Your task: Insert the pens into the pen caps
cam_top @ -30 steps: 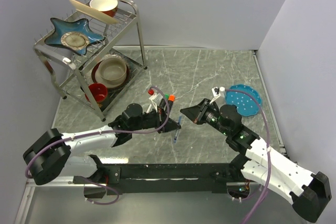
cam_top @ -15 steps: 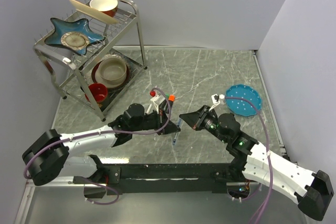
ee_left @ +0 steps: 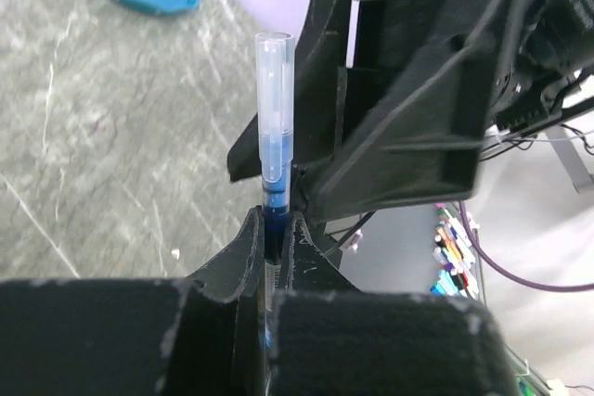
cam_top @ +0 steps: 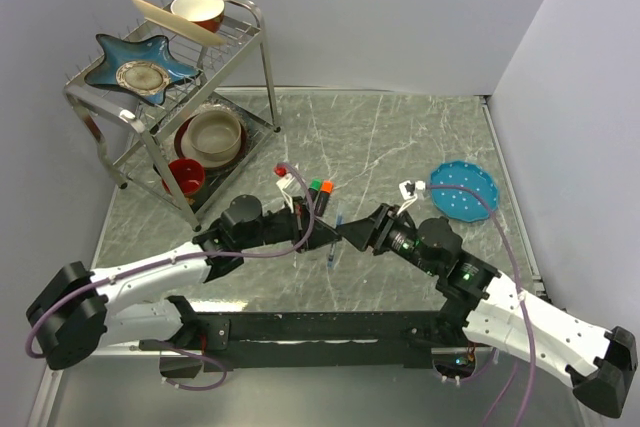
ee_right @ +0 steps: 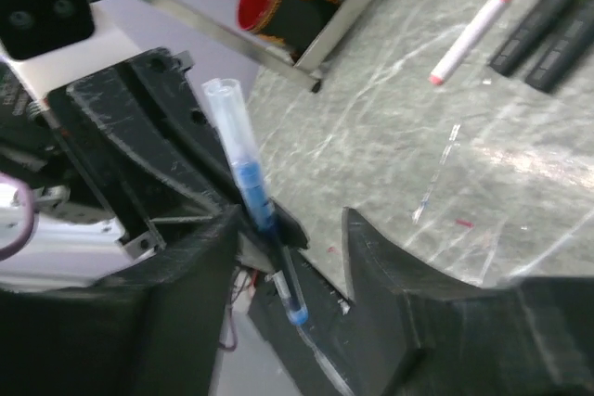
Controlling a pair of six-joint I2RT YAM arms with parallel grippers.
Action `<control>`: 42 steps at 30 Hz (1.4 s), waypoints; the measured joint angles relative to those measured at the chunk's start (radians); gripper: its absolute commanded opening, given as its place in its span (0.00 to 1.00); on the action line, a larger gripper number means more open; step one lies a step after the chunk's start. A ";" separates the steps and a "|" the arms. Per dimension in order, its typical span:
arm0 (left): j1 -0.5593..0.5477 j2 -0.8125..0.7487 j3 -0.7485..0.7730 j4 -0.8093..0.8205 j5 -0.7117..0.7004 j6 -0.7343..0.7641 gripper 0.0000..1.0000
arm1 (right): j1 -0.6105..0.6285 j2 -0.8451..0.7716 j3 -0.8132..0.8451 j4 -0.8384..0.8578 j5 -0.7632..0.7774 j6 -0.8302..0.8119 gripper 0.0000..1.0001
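The left claw [ee_left: 277, 225] is clenched on the blue pen [ee_left: 276, 199], holding it up off the table [cam_top: 400, 137] at the near middle. A clear cap [ee_left: 275, 99] sits over the pen's upper end. How far it is pushed on is hard to judge, as the plastic is see-through and the blue barrel fades inside it.

The right claw [ee_right: 295, 222] faces it from the right, released, with its fingers [ee_right: 408, 294] apart on either side of the pen. The pen stands close against one finger; I cannot tell if it touches. The pen's lower end runs down between the left claw's fingers and shows below them.

From above, the two claws meet nose to nose and cover the middle of the pen — its upper part shows above them and a blue length shows below them.

Just beyond on the table lie two black markers [ee_right: 543, 25] side by side, one with a green cap [cam_top: 315, 186] and one with an orange cap [cam_top: 327, 187]. In the right wrist view the frame's edge cuts them off. The pink pen [ee_right: 478, 23] lies beside them, only partly in that view.

A blue plate [cam_top: 465, 190] lies to the right and a dish rack [cam_top: 268, 67] stands far left — its lower bowls partly hidden by wire.
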 measured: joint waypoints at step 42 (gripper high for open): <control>0.036 -0.072 0.017 -0.276 0.175 0.104 0.01 | 0.159 0.194 0.121 0.035 0.116 -0.154 0.00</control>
